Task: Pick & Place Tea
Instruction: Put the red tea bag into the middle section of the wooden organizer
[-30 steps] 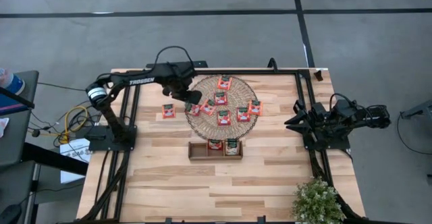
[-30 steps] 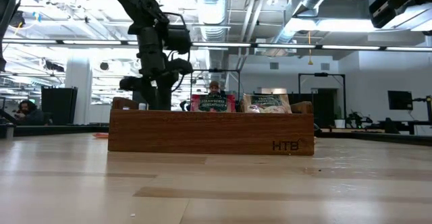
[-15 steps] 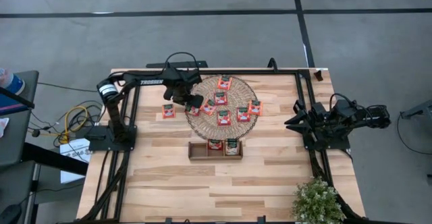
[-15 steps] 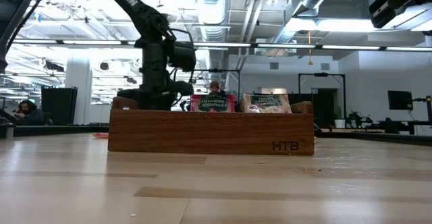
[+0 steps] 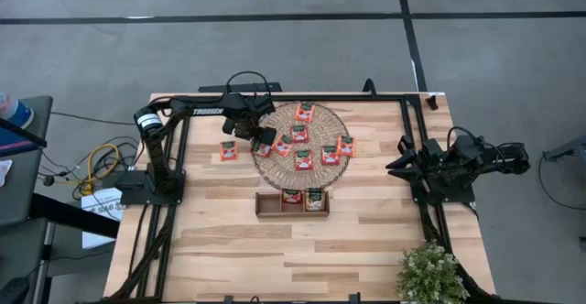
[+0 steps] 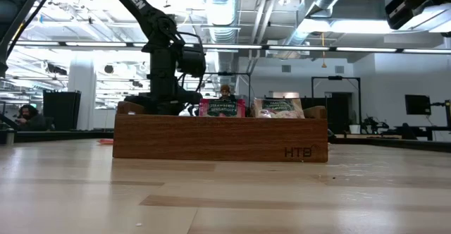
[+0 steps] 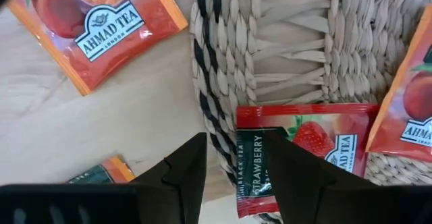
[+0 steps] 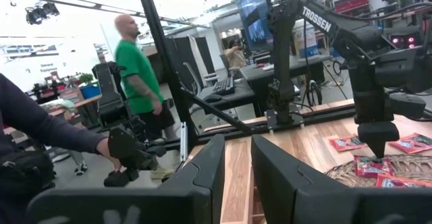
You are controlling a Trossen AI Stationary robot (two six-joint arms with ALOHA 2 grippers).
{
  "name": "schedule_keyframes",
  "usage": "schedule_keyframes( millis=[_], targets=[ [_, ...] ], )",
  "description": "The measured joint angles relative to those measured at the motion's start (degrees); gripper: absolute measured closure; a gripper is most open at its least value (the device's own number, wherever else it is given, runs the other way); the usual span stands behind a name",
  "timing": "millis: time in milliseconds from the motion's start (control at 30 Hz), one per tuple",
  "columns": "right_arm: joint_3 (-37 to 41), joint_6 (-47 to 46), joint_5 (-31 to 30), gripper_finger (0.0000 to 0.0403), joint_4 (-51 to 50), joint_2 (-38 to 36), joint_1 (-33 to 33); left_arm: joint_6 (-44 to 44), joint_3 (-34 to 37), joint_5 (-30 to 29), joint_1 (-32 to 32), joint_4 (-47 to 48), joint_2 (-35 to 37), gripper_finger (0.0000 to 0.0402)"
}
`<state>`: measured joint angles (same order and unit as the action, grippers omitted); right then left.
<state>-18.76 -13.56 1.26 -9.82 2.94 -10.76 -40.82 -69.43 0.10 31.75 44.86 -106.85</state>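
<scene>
Moved lower over the last second: left tool (image 5: 263, 137), at the mat's near-left edge.

High view: sat over woven mat (image 5: 275, 169) on the pale plank counter (image 5: 366, 231), fingers apart, nothing clamped; tea (image 5: 299, 133) scattered on mat, one sachet (image 5: 228, 150) beside it, two in wooden tray (image 5: 267, 211). Right tool (image 5: 396, 168) parked at counter's right edge, fingers slightly apart, empty.

Low view: tray front, ducts and ceiling lights behind.

Left wrist view: straddled a strawberry sachet (image 7: 317, 143) on mat rim.

Right wrist view: person in green shirt (image 8: 140, 82) among desks.
</scene>
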Motion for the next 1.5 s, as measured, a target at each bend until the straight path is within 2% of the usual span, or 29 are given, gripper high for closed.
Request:
schedule_keyframes(
  millis=[533, 733, 967, 1200, 1500],
  targets=[
    [0.0, 0.0, 0.0, 0.0337, 0.02, 0.0, 0.0, -0.2, 0.0, 0.04, -0.77, 0.01, -0.04, 0.0261],
    [0.0, -0.04, 0.0, 0.0337, 0.02, 0.0, 0.02, 0.22, 0.02, 2.01, -1.14, 0.5, -0.04, 0.0261],
    [0.0, -0.07, 0.0, 0.0337, 0.02, 0.0, 0.0, 0.52, 0.02, -0.37, -1.11, 1.23, -0.08, 0.0261],
    [0.02, -0.07, 0.0, 0.0337, 0.03, 0.0, 0.0, 1.36, -0.24, 1.46, -1.11, 0.86, -3.29, 0.0261],
    [0.02, -0.09, -0.02, 0.0337, 0.04, 0.0, 0.02, 1.8, -0.15, 1.11, -1.11, 0.54, -3.3, 0.0262]
  ],
)
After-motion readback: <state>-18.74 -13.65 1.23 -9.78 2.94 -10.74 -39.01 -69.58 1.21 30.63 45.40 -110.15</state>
